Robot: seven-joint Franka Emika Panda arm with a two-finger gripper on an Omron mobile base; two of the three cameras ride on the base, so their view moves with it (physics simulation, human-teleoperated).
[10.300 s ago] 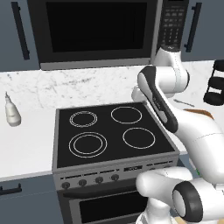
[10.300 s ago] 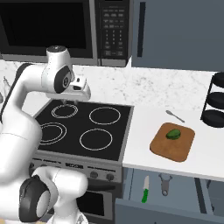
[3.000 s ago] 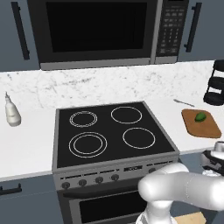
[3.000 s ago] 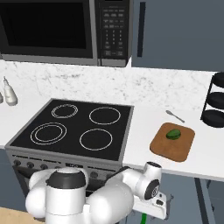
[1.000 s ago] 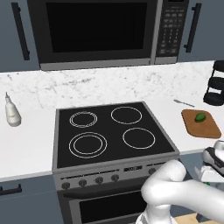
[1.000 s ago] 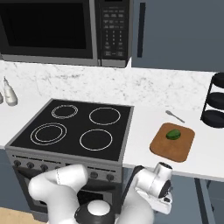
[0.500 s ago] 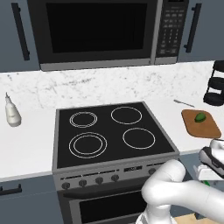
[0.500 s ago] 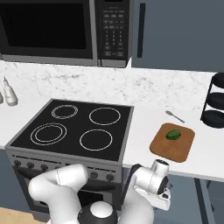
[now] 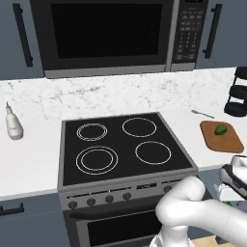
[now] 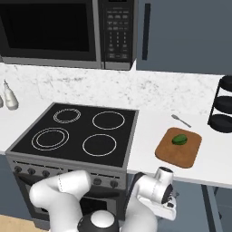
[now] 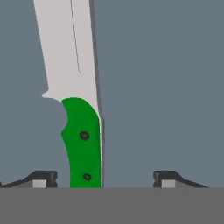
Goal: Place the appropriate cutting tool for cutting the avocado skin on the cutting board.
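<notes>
A knife lies on the grey floor of a drawer, its green handle [image 11: 83,144] near me and its silver blade [image 11: 70,48] pointing away. My gripper [image 11: 105,178] hangs open over the handle, one fingertip on each side and neither touching it. The hand [image 10: 165,192] sits low, below the counter's front edge, and shows at the lower right of the left base view [image 9: 235,177]. On the counter right of the stove lies the brown cutting board [image 10: 179,155] [image 9: 213,141], with the green avocado [image 10: 180,139] [image 9: 221,129] on it.
A spoon [image 10: 180,120] lies behind the board. A black tiered rack [image 10: 223,111] stands at the far right. The black stove [image 10: 77,133] is to the left, the microwave [image 10: 59,31] above it. A white bottle [image 9: 13,126] stands on the left counter.
The hand has shifted only slightly below the counter edge. The board and the avocado have stayed where they were.
</notes>
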